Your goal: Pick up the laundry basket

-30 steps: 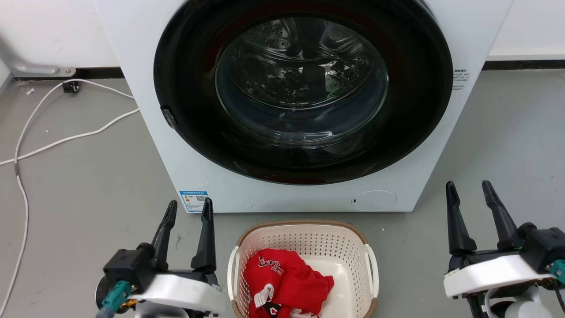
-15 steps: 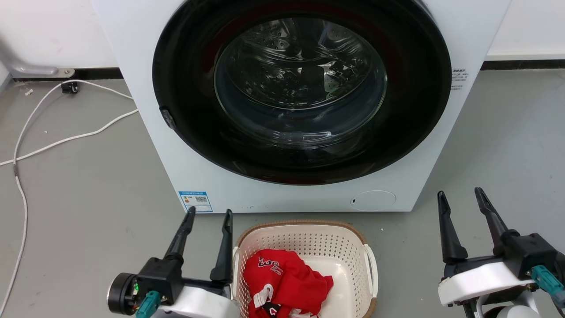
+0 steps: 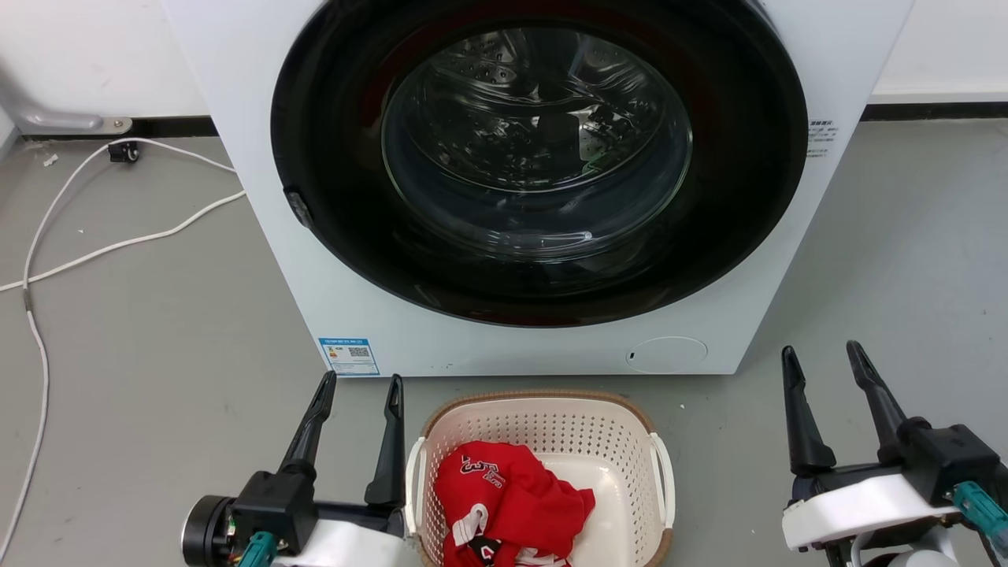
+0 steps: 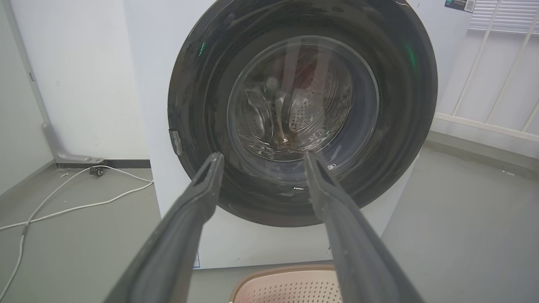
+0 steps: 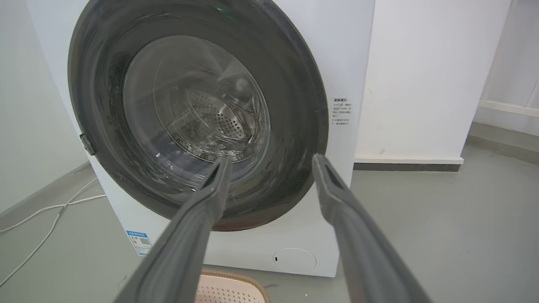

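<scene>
Though cream, brown-rimmed laundry basket [image 3: 543,429]

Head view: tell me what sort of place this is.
Probably a laundry corner: a front-loading washing machine against a white wall, a laundry basket holding a red garment on the grey floor.
</scene>
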